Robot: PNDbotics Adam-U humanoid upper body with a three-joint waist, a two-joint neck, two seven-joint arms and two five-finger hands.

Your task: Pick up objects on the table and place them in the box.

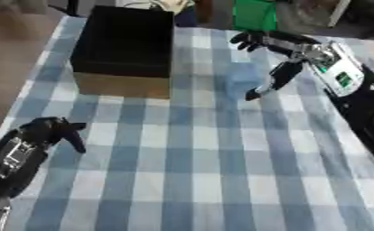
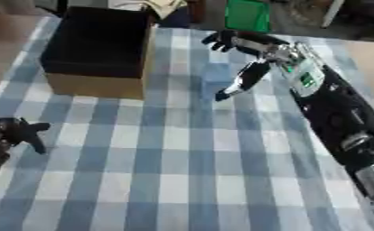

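One box (image 1: 123, 49), open-topped, at the table's (image 1: 214, 180) far left corner. Right hand (image 1: 278, 54), fingers spread, holding nothing, beside it; left hand (image 1: 52, 131), fingers relaxed, near left edge.

Tablecloth (image 1: 222, 180) is showing a blue-and-white check: pale blue and white squares crossed by darker blue bands. Box (image 1: 123, 45) is showing a black interior and tan cardboard outer wall along the front face. Right hand (image 1: 273, 49) is reading black at the fingers with silver sections along them; the forearm behind is showing a white panel with a small green patch, then black further back. Left hand (image 1: 52, 131) is showing black, with silver-grey parts on the wrist below. A pale blue thing (image 1: 239, 77) is blending into the cloth beside the right hand. A bright green thing (image 1: 255, 13) is showing beyond the far edge. Bare table top at left is looking brownish.
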